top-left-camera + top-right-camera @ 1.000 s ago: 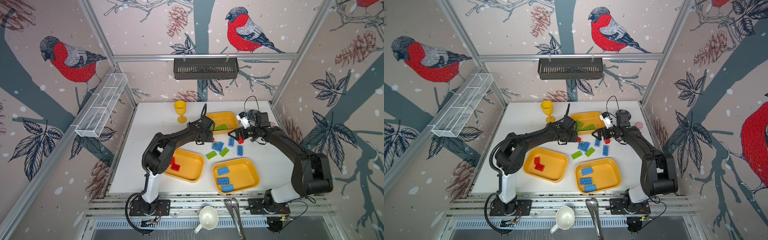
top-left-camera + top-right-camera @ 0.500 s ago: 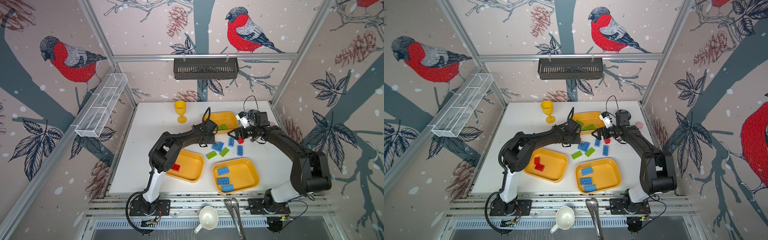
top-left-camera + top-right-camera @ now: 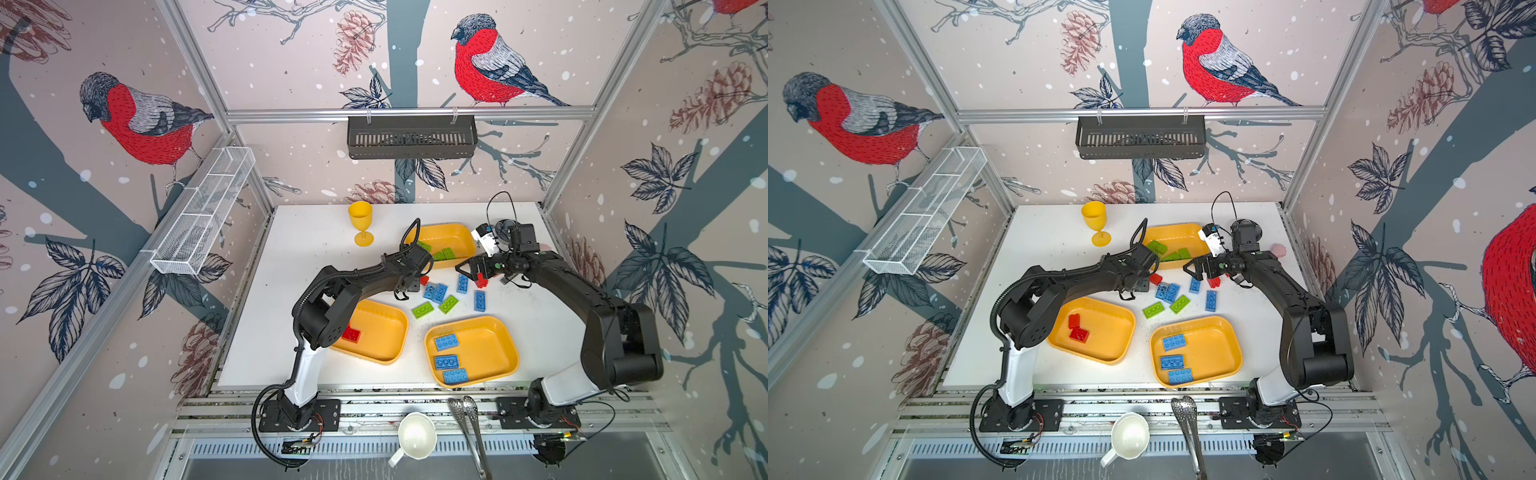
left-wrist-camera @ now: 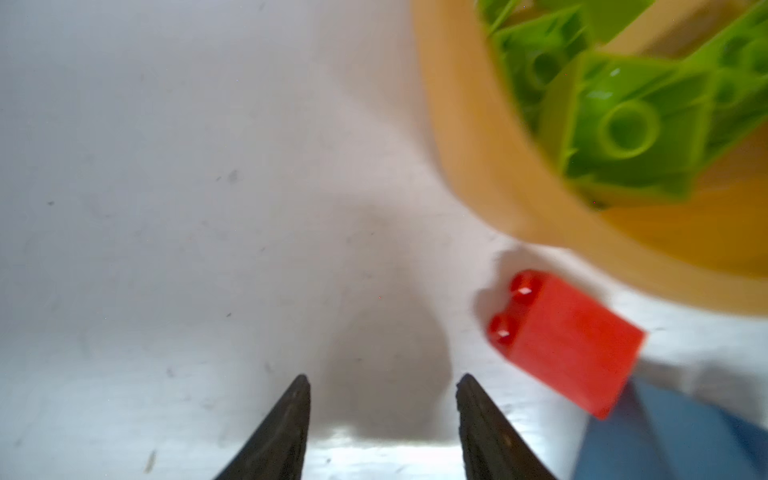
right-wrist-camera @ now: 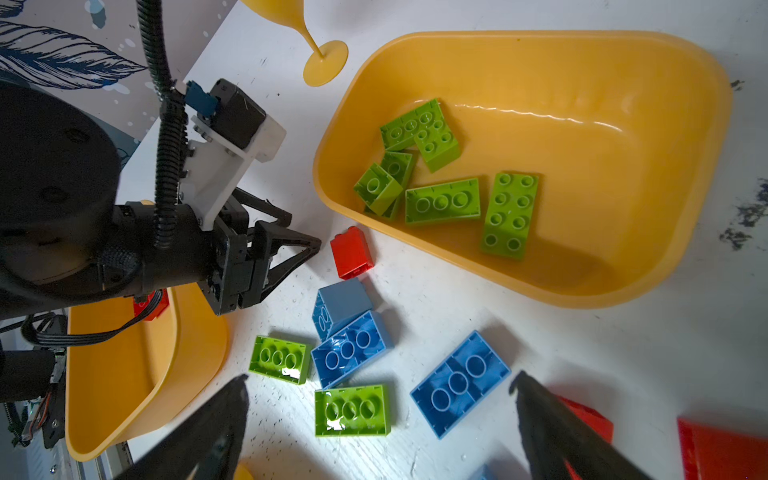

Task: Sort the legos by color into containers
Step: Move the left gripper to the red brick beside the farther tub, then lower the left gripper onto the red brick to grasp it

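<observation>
My left gripper [image 4: 384,378] hangs low over bare table, open with nothing between its fingers; a small red lego [image 4: 565,340] lies on its side just beside it, close to the container [image 4: 478,137] of green legos. In both top views that red lego [image 3: 424,279] sits at the left gripper [image 3: 410,284]. My right gripper [image 5: 380,376] is open wide above loose blue [image 5: 459,382] and green legos [image 5: 352,410]. Another red lego [image 3: 482,282] lies beneath the right gripper [image 3: 467,270]. One front container [image 3: 382,332] holds red legos, the other [image 3: 486,349] three blue ones.
A yellow goblet [image 3: 360,216] stands at the back, left of the green-lego container [image 3: 457,239]. A white cup [image 3: 417,436] and metal tongs [image 3: 469,419] lie on the front rail. A black basket [image 3: 411,137] and a white wire basket [image 3: 203,212] hang on the walls.
My left gripper has drawn back from the green-lego container toward the front, ending beside the small red lego, and its jaws have narrowed a little. The right arm has hardly moved.
</observation>
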Available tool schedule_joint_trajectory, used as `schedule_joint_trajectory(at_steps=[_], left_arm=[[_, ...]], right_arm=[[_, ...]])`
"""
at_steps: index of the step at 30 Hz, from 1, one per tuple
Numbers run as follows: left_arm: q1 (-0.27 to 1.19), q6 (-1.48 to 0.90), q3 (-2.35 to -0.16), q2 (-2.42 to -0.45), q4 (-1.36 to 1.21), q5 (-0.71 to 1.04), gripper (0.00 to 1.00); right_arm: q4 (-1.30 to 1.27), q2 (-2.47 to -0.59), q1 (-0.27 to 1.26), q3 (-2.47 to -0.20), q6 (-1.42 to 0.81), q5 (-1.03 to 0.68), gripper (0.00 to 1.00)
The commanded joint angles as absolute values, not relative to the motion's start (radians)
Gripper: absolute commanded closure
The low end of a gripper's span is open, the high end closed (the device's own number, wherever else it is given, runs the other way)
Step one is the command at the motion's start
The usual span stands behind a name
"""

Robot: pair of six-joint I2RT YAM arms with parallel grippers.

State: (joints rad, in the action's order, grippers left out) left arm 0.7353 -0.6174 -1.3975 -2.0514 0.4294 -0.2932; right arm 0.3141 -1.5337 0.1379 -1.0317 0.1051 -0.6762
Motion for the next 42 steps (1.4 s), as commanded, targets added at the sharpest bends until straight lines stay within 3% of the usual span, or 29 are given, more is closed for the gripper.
schedule_joint_trajectory(at_steps=[1,9,17,30,36,42], left_arm=[[0.728,-0.591,-1.38,-2.001,0.462,-0.338,0.43],[0.736,-0.671,-1.451,-1.976,0.449,-0.191,0.41],[0.761,-0.83,-1.546,-2.068,0.467,-0.15,0.28],[0.772,-1.1,-1.646,-2.182,0.518,-0.204,0.26],[0.773,-1.108,-1.667,-2.211,0.505,-0.21,0.26],[0.774,-1.104,-1.744,-2.267,0.649,-0.242,0.3]], right_arm=[[0.318,-1.522,0.14,-1.026,0.112,-0.679,0.01],[0.313,-1.508,0.143,-1.015,0.104,-0.675,0.01],[0.305,-1.493,0.143,-0.997,0.1,-0.671,0.01],[0.31,-1.499,0.141,-1.006,0.101,-0.669,0.01],[0.313,-1.509,0.142,-1.012,0.102,-0.672,0.01],[0.315,-1.523,0.141,-1.024,0.106,-0.676,0.01]])
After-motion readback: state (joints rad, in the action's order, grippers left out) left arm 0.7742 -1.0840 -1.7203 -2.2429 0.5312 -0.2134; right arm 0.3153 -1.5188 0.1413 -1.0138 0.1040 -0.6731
